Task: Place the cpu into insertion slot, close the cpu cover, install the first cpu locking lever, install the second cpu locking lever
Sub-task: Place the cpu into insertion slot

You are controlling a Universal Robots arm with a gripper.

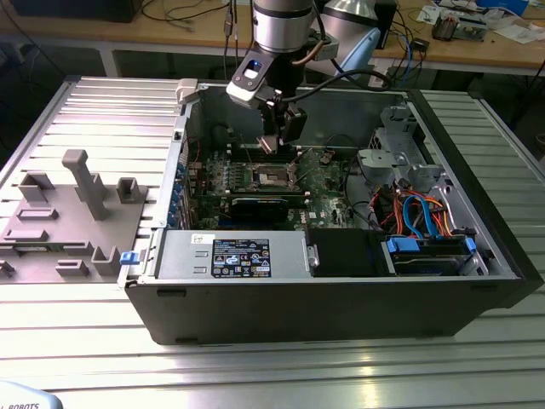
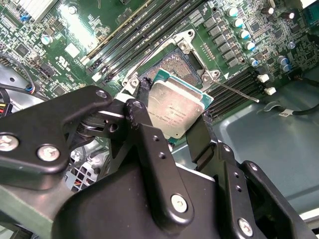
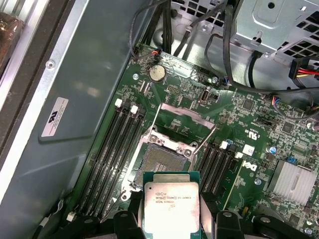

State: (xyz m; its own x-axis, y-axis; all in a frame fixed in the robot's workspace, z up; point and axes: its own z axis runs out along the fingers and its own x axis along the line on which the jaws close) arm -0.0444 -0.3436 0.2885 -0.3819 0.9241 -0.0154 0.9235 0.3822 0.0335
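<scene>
Item: cpu, qty 1. Flat square chip, dull silver-grey metal top with stepped edges and faint print, on a green substrate that shows as a thin rim. Held on 2 opposite edges between the black fingers of the gripper, which is clamped on it; seen face-up in the first wrist view as well. Location: inside the open computer case, in the air just beside the insertion slot and not seated in it. Insertion slot, qty 1: square socket, silver rim, dark contact field bare. The cpu cover, qty 1: thin silvery frame, swung up off the socket. Wire locking levers, qty 2, both unlatched and standing out at either side of the cover. Memory slot banks, qty 2, 1 on each side of the socket on the green motherboard. Coin cell, qty 1. Finned heatsink, qty 1.
</scene>
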